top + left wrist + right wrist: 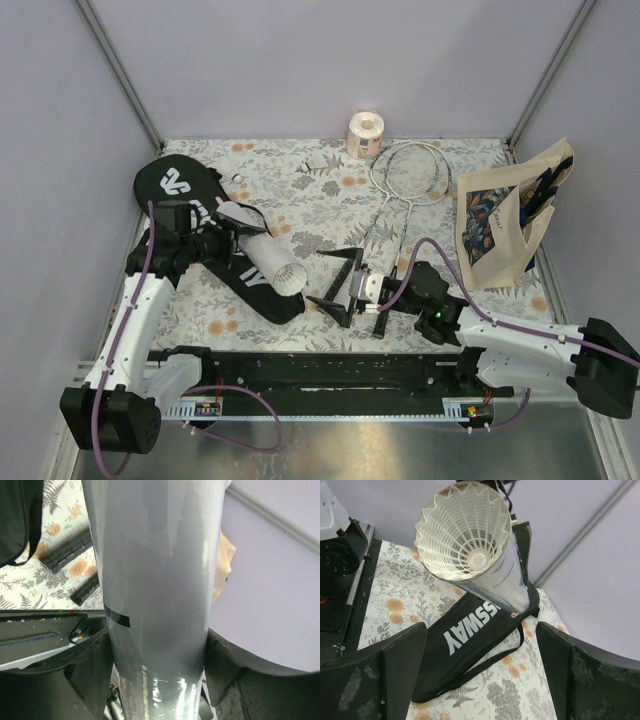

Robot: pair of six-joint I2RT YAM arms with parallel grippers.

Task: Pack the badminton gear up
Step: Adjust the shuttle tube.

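The left gripper (218,232) is clamped on the tube (268,262), a finger on each side, with the bag (178,184) lying just beneath it. The right gripper (338,284) has its jaws spread wide and holds nothing. It faces the tube's mouth just ahead, and the rackets (412,172) lie beside it, untouched.

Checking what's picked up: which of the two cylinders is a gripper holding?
The white tube, clamped in the left gripper; the pinkish paper roll stands alone at the far edge.
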